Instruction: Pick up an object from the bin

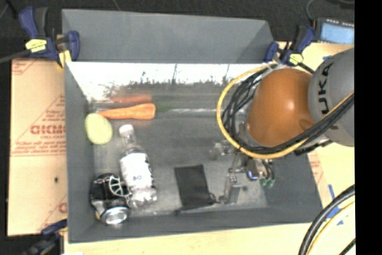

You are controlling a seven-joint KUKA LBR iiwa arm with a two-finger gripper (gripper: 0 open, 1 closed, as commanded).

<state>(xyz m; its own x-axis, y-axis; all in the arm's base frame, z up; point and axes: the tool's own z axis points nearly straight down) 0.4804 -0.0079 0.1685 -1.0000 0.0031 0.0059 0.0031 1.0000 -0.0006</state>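
My gripper [234, 183] hangs low over the bin floor at the right of centre, under the arm's orange cover. A flat black rectangular pad [192, 186] lies just to its left, and the gripper's lower end sits at that pad's right edge. Further left a clear plastic bottle [135, 172] with a white cap lies on the floor, its cap pointing to the back.
A black and silver can-like object [109, 197] sits in the front left corner beside the bottle. An orange carrot [128, 111] lies along the back wall, with a pale yellow-green round fruit [98, 128] at its left end. The flat black pad lies between the bottle and the gripper.
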